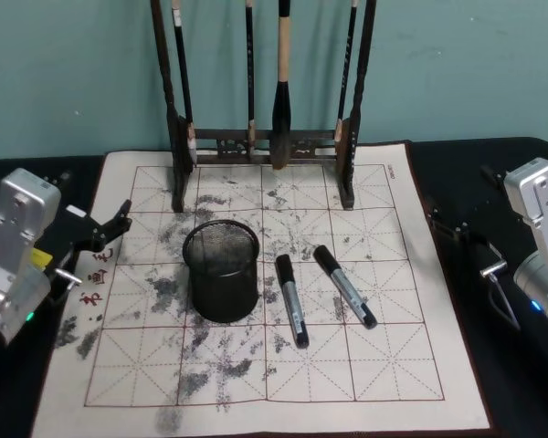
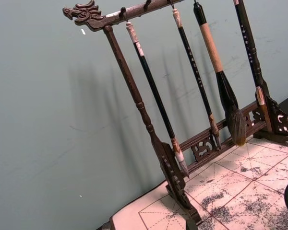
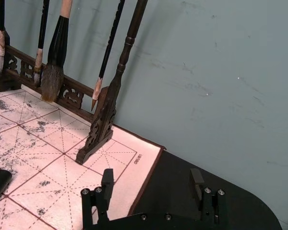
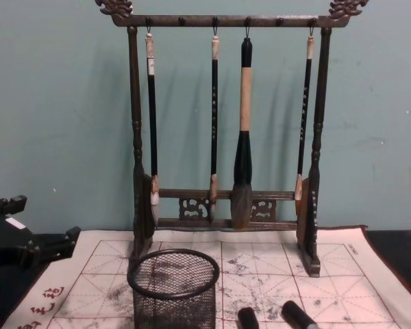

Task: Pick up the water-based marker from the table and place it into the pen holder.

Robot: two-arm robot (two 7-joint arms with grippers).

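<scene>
Two black markers lie side by side on the ink-stained mat, one (image 1: 290,299) just right of the pen holder and the other (image 1: 344,286) farther right. Their cap ends show at the chest view's lower edge (image 4: 246,319) (image 4: 299,317). The pen holder (image 1: 221,294) (image 4: 172,301) is a round black mesh cup, upright and empty, left of centre on the mat. My left gripper (image 1: 108,228) (image 4: 31,229) hovers open over the mat's left edge, left of the holder. Off the mat's right edge, over the black table, my right gripper (image 3: 151,181) (image 1: 457,228) stands open and holds nothing.
A tall dark wooden brush rack (image 1: 265,144) (image 4: 226,223) with several hanging brushes stands at the back of the white grid mat (image 1: 384,365), against a teal wall. Black tabletop (image 1: 521,383) flanks the mat on both sides.
</scene>
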